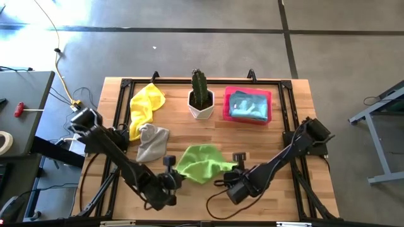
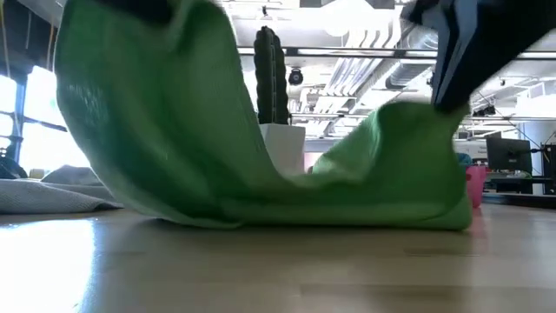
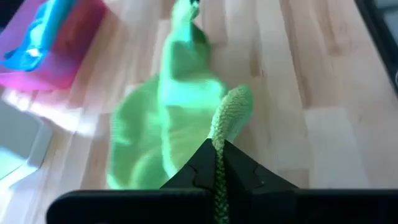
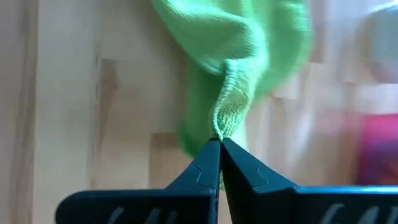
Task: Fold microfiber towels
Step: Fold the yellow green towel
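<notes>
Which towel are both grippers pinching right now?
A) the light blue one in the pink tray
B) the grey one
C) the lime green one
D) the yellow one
C: the left gripper and right gripper are each shut on an edge of the lime green towel.

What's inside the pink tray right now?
The pink tray holds a light blue towel, bunched up. Whether anything lies under that towel cannot be seen, since it covers most of the tray's floor.

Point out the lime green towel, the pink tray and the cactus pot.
lime green towel (image 1: pixel 201 162), high view, middle of the cloth.
pink tray (image 1: pixel 226 107), high view, left rim.
cactus pot (image 1: pixel 201 110), high view, white front wall.
</notes>
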